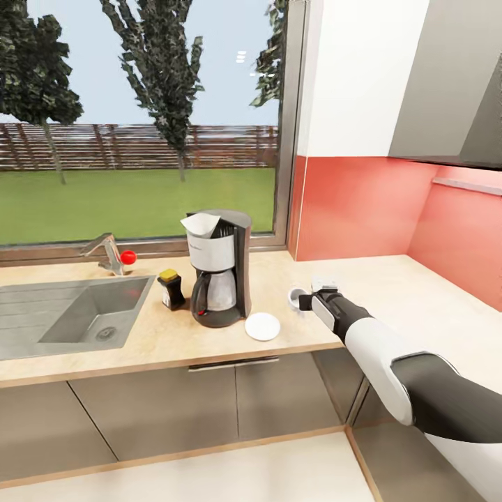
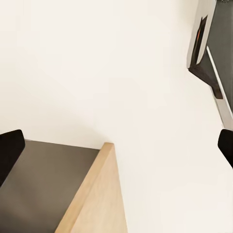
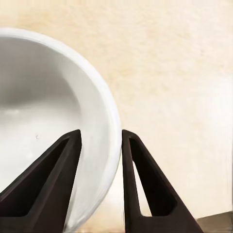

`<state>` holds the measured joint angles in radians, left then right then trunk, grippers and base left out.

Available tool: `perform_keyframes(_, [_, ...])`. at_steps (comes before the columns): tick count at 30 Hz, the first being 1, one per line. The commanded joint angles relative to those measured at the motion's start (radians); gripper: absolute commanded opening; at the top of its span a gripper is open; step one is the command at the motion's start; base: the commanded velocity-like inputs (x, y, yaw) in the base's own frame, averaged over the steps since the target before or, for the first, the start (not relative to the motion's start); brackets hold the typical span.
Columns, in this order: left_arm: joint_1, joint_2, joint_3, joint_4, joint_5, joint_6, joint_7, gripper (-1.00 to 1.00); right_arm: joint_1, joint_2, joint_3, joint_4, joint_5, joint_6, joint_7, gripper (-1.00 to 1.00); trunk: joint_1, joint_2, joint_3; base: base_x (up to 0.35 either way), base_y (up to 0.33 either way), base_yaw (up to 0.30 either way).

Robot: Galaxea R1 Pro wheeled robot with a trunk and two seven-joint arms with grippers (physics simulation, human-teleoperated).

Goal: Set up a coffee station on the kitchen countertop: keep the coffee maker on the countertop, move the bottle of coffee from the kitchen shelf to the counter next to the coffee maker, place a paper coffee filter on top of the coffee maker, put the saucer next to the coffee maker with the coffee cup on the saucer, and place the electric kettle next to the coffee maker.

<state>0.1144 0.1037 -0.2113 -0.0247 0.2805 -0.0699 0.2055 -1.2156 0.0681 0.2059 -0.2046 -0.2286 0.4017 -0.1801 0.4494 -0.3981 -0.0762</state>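
- Beige speckled kitchen countertop [image 1: 174,335] ran under a wide window, with a steel sink [image 1: 70,314] set into it and a red backsplash at the corner.
- The coffee maker [image 1: 217,268] stood on the counter with the paper coffee filter [image 1: 199,224] resting in its top.
- The bottle of coffee [image 1: 171,288] stood just beside the machine on the sink side; the saucer [image 1: 263,326] lay bare in front of it on the other side.
- The right gripper [image 3: 101,145] straddled the rim of the coffee cup [image 1: 296,298], one finger inside, one outside, narrowly set on its wall.
- The left gripper [image 2: 116,145] showed only dark fingertips [image 2: 9,150] at the frame edges, spread wide and holding nothing.
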Motion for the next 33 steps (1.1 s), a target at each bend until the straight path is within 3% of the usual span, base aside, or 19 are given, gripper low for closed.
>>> perform_keyframes(1, [0.001, 0.0, -0.008, -0.003, 0.009, -0.001, 0.003, 1.0, -0.001, 0.0, 0.008, 0.003, -0.011, 0.005, -0.005, -1.0, 0.001, -0.002, 0.0, 0.0, 0.0, -0.002])
perform_keyframes(12, [0.001, -0.001, -0.009, -0.003, 0.009, -0.001, 0.003, 1.0, -0.001, 0.001, 0.007, 0.024, -0.012, 0.003, -0.005, -1.0, 0.001, -0.002, 0.017, 0.0, 0.0, 0.0])
perform_keyframes(16, [0.001, -0.001, -0.009, -0.003, 0.009, -0.001, 0.003, 1.0, -0.001, 0.016, 0.007, 0.047, -0.012, 0.003, -0.005, -1.0, 0.001, -0.002, 0.023, 0.0, 0.047, 0.0])
perform_keyframes(28, [0.001, -0.002, -0.01, -0.003, 0.009, -0.001, 0.003, 1.0, -0.001, 0.025, 0.006, 0.066, -0.012, 0.003, -0.005, -1.0, 0.001, -0.002, 0.042, -0.003, 0.16, 0.0])
perform_keyframes(33, [0.001, -0.001, -0.011, -0.003, 0.009, -0.001, 0.003, 1.0, -0.001, 0.025, 0.006, 0.066, -0.012, 0.003, -0.005, -1.0, 0.001, -0.002, 0.05, -0.198, 0.007, 0.0])
